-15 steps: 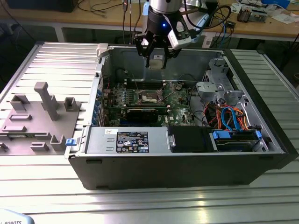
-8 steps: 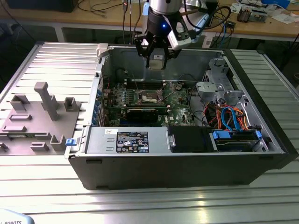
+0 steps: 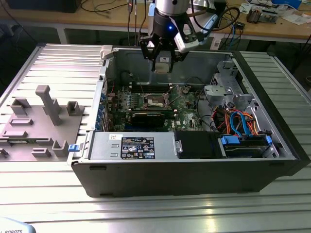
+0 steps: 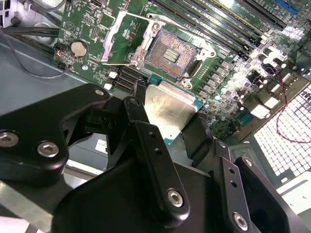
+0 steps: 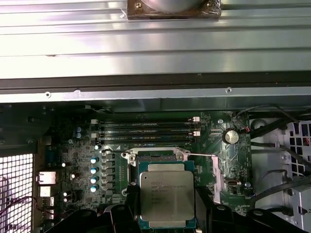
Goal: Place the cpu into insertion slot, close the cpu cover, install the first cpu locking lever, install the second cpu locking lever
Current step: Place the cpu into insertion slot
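— Three views to check. Exterior view first: where is the gripper?

— It hangs over the open computer case, near the far wall. The green circuit board lies on the case floor below it. The insertion slot on that board is well apart from the fingertips. A grey fixture block rests on the table toward the exterior view's left.

— Second wrist view: what is the state of the fingers?

— Clamped on the cpu. The two black fingers press on opposite edges of the chip, and its silver-grey top faces the camera. The insertion slot lies beyond the chip and apart from it, with its contact field exposed. The cpu cover is swung open beside the slot.

— First wrist view: where is the chip relative to the slot?

— The cpu sits between the fingers, in front of the insertion slot, and hides most of it. A thin metal lever runs out beside the slot. A coin cell and the memory slots lie on the board near it.
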You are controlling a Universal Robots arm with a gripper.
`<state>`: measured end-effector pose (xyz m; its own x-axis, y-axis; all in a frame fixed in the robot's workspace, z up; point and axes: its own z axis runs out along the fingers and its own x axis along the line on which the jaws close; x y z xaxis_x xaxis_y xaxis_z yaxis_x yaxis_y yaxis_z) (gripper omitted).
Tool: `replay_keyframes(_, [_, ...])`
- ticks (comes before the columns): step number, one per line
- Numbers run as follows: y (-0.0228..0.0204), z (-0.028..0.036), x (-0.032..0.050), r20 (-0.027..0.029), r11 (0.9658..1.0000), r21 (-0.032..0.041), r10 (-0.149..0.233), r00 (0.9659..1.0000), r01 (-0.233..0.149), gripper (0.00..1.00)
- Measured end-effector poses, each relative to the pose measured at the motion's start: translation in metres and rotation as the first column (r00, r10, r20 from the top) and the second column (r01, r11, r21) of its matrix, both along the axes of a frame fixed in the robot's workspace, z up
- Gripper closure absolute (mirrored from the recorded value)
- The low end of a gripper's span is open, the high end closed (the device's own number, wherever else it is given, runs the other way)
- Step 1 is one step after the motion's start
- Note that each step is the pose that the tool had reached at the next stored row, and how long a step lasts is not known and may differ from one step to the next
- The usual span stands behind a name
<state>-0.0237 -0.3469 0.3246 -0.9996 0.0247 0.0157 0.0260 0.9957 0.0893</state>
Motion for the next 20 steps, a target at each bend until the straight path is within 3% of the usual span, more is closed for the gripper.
replay_keyframes(20, [0.0, -0.0071, 0.0, 0.0001, 1.0, 0.0, 0.0, 1.0, 0.0, 0.46])
